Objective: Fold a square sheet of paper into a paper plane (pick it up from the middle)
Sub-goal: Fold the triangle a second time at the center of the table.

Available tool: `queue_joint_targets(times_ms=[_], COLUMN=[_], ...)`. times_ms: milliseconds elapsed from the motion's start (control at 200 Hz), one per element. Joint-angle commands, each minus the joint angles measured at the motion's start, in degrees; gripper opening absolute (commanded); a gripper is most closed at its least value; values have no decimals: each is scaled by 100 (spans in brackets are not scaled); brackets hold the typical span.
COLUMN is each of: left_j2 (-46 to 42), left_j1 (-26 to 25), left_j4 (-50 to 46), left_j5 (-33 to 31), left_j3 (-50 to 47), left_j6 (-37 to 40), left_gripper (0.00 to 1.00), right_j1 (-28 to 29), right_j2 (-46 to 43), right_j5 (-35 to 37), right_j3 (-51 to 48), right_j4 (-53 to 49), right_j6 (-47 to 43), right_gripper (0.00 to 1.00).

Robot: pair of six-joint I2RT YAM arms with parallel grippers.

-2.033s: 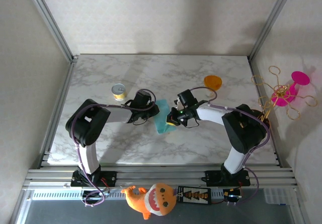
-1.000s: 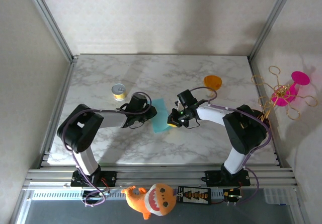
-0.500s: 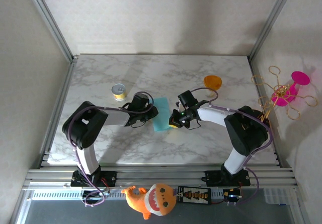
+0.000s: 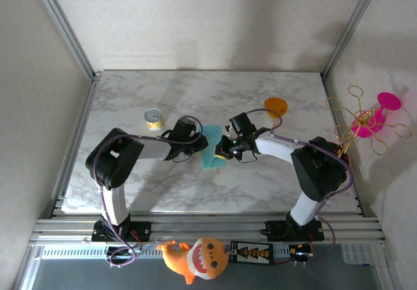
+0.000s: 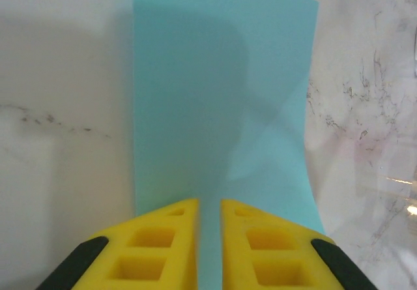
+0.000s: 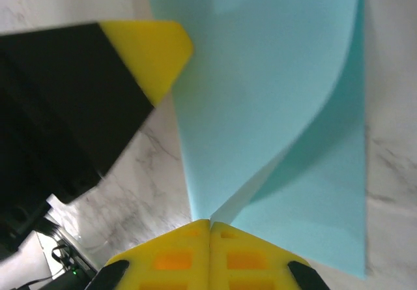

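Marble table [image 4: 279, 93]; at its middle lies the square sheet of paper [image 4: 210, 158], one flap curled over, near edges hidden beneath yellow fingers; right gripper [image 6: 210, 223] pressed together, pinching the flap's corner; left gripper [image 5: 208, 206] a slit apart over the sheet, grip unclear.

Seen from above, the light is soft and even and falls from overhead. The marble table [image 4: 279, 93] is bright without hard glare. My left arm [image 4: 140, 148] and right arm [image 4: 280, 148] throw only faint, short shadows close beside them. The far wall [image 4: 208, 23] carries broad grey patches of shade.

At my left wrist, a large soft shadow lies over the left part of the teal sheet [image 5: 221, 94] and the table to its left. A small glint sits at the right edge. My left fingers [image 5: 163, 251], close to the lens, look a little soft.

At my right wrist, the sheet's lifted flap darkens the paper under it. The black casing [image 6: 58, 107] on the left is blurred, and my right fingers [image 6: 169, 257] are out of focus.
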Motion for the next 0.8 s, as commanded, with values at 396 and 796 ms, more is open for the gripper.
queue_joint_targets(times_ms=[396,796], left_j2=[-22,452], left_j1=[23,147], left_j4=[-330,-754], left_j5=[50,-361], left_j3=[469,763], left_j6=[234,313], left_gripper=[19,15], right_j1=[44,57], right_j2=[675,699], right_j5=[278,110], right_j3=[430,406], right_j4=[-5,216], right_j6=[-97,-188], right_gripper=[2,2])
